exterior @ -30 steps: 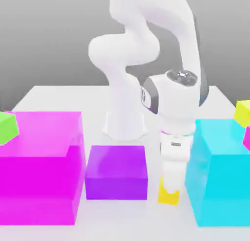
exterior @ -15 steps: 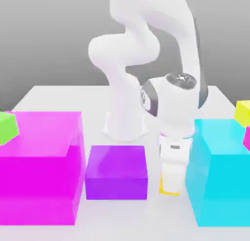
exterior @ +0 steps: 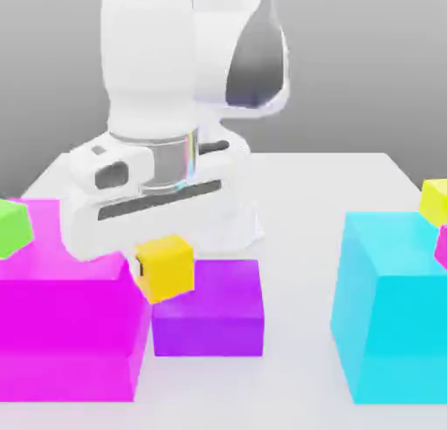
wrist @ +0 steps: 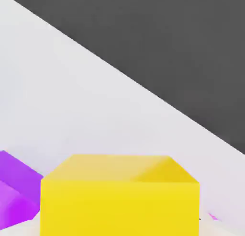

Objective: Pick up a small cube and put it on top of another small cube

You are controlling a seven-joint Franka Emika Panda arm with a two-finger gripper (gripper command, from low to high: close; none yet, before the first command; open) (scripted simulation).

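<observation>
My gripper (exterior: 162, 254) is shut on the small golden-yellow cube (exterior: 168, 273), which hangs tilted in the air. In the exterior view the cube is over the seam between the big magenta block (exterior: 70, 324) and the purple block (exterior: 214, 310). The white hand (exterior: 144, 197) sits just above it. In the hand view the cube (wrist: 119, 201) looms close, with the purple block (wrist: 12, 194) beside it. A paler lemon-yellow small cube (exterior: 434, 201) rests by the top of the cyan block (exterior: 388, 306) at the exterior view's right.
A small green cube (exterior: 12, 227) lies on the magenta block at the exterior view's left. A small pink cube (exterior: 441, 245) shows at the right edge beside the cyan block. The white table (exterior: 297, 367) runs between the purple and cyan blocks.
The gripper shut on the golden-yellow cube on the table between the purple and cyan blocks. It then lifted the cube and swung it to the exterior view's left, over the purple block's edge.
</observation>
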